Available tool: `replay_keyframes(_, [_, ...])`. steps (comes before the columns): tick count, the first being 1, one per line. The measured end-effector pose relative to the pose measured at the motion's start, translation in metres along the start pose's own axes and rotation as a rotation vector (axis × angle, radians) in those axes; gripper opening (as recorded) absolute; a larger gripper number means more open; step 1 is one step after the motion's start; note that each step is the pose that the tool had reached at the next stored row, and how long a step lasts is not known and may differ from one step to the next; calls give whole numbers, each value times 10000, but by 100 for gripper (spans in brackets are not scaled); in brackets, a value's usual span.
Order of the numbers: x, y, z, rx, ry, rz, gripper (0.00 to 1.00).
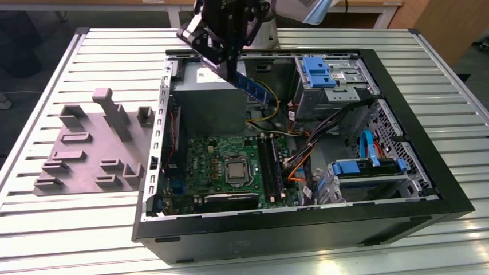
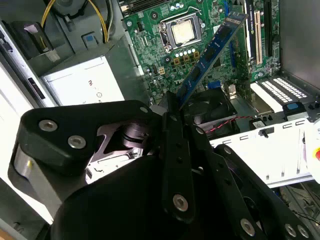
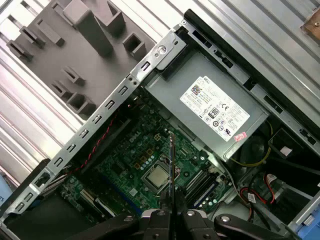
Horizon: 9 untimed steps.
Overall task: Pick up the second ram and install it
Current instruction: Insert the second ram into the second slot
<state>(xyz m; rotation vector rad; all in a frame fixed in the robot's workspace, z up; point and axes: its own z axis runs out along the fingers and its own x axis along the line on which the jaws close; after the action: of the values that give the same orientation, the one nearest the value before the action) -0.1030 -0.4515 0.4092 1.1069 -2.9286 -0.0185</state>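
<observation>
The ram [image 1: 253,89] is off the table, pinched near its middle by the gripper [image 1: 232,70] and hanging tilted over the open case [image 1: 290,232], beside the power supply [image 1: 202,106]. I judge the pickup done. Not yet installed: it is well above the motherboard [image 1: 217,156] slots [image 1: 273,163].

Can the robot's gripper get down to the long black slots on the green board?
Probably yes. The case is open on top, and nothing lies over the slots; the orange cables sit beside them. The gripper hangs above, holding the second ram.
</observation>
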Motion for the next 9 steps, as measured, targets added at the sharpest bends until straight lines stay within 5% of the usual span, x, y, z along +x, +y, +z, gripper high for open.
replay_keyframes(9, [0, 0, 1, -2, -4, 247, 14])
